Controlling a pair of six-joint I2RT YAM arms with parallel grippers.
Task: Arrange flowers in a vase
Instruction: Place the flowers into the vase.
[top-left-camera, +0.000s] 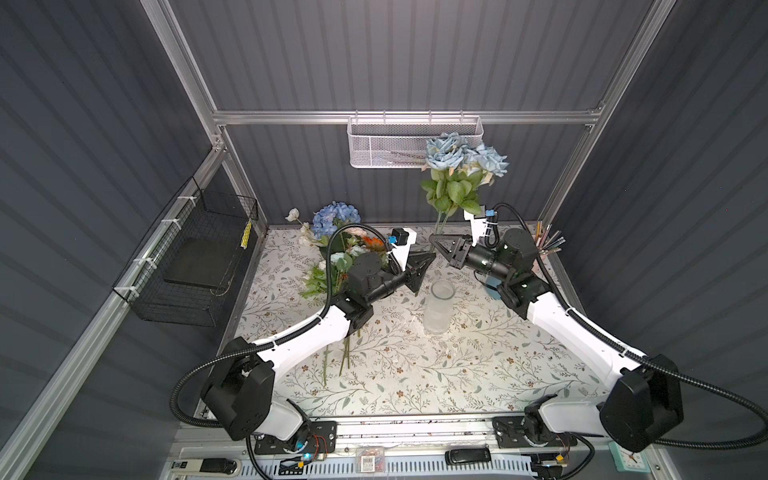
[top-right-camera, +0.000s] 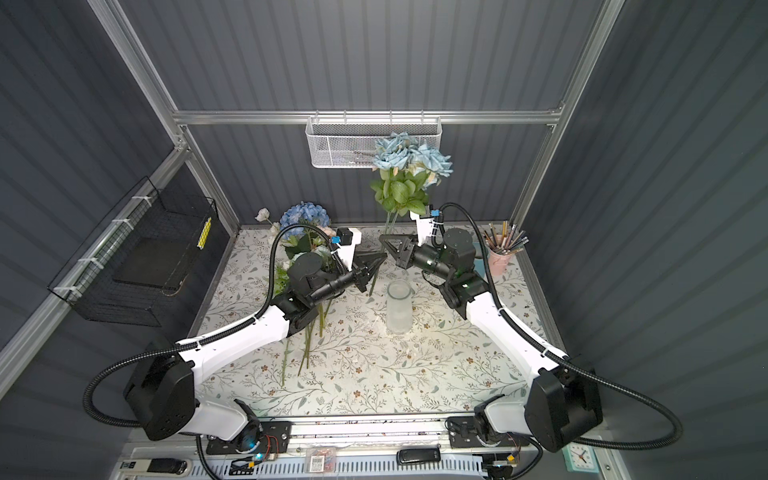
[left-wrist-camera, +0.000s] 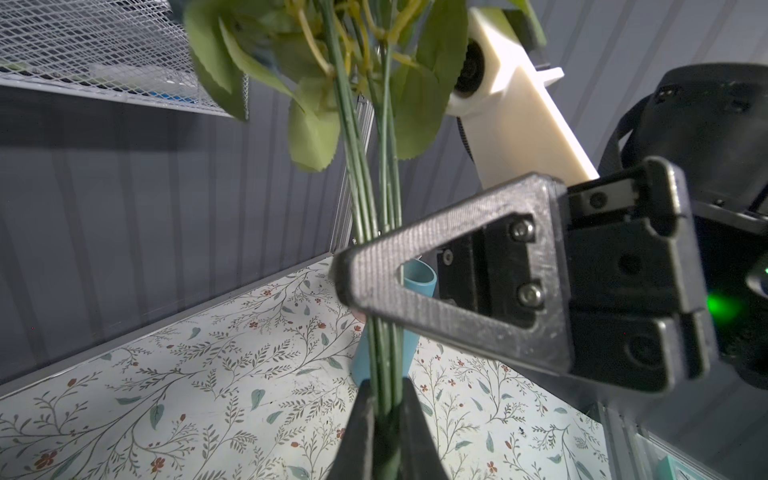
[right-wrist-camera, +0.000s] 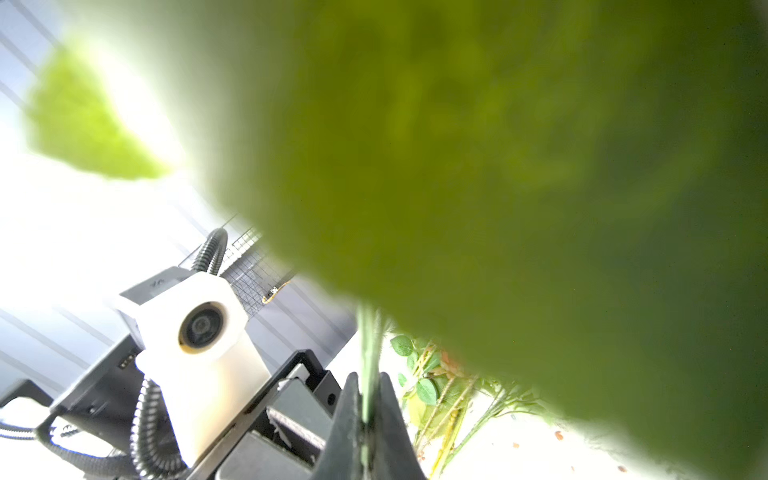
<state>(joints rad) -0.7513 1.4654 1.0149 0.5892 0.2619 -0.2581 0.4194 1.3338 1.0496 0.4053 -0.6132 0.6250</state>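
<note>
A bunch of dusty-blue roses (top-left-camera: 457, 153) with green leaves stands upright above the back of the table. Both grippers hold its thin stems (left-wrist-camera: 386, 340). My right gripper (top-left-camera: 434, 240) is shut on them from the right, and the right wrist view shows one stem (right-wrist-camera: 368, 353) pinched between its fingers. Just below, my left gripper (top-left-camera: 429, 257) is closed round the same stems (top-right-camera: 372, 286), which fill the gap between its jaws. The empty clear glass vase (top-left-camera: 438, 305) stands upright in front of both grippers. More flowers lie at the back left, among them a blue hydrangea (top-left-camera: 336, 218).
A white mesh basket (top-left-camera: 415, 141) hangs on the back rail behind the roses. A black wire basket (top-left-camera: 195, 257) is fixed to the left wall. A pink cup of pencils (top-right-camera: 500, 257) stands at the back right, and a teal cylinder (left-wrist-camera: 417, 286) lies behind the stems.
</note>
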